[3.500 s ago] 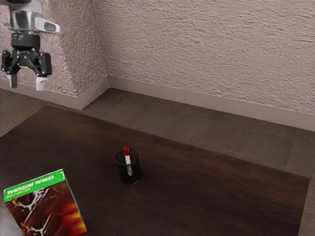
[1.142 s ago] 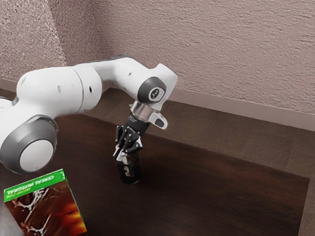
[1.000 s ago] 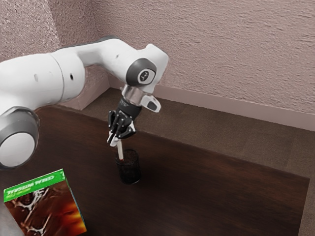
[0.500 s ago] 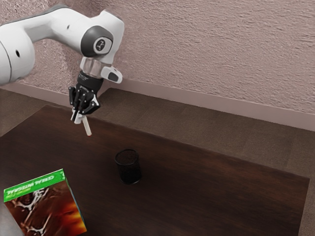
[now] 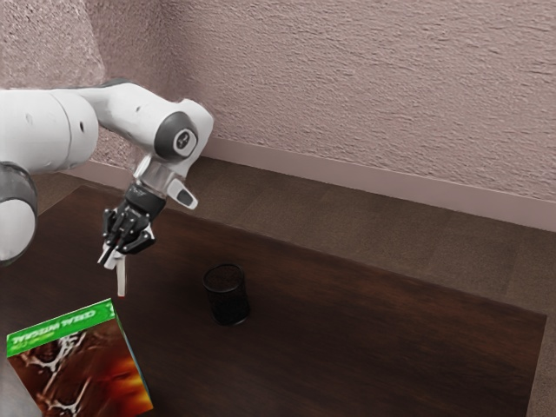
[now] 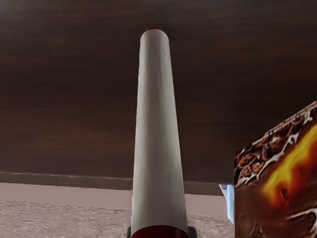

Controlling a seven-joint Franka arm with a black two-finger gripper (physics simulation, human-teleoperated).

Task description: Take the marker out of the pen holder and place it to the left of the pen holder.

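Marker (image 5: 122,279), clamped near its red upper end by the jaws, hangs above the tabletop (image 5: 391,321) on the exterior view's left of the holder (image 5: 228,300); probably light, stiff and slick, it suits a firm end grip.

holder (image 5: 227,295): near-black, melting into its dim surroundings
table (image 5: 373,321): dark around the holder, a faint brownish sheen beyond it
wall (image 5: 365,95): soft light beyond the holder, relief picked out by fine shadows
arm (image 5: 35,130): bright white above, grey shading beneath
marker (image 6: 157,124): pale, edges shaded
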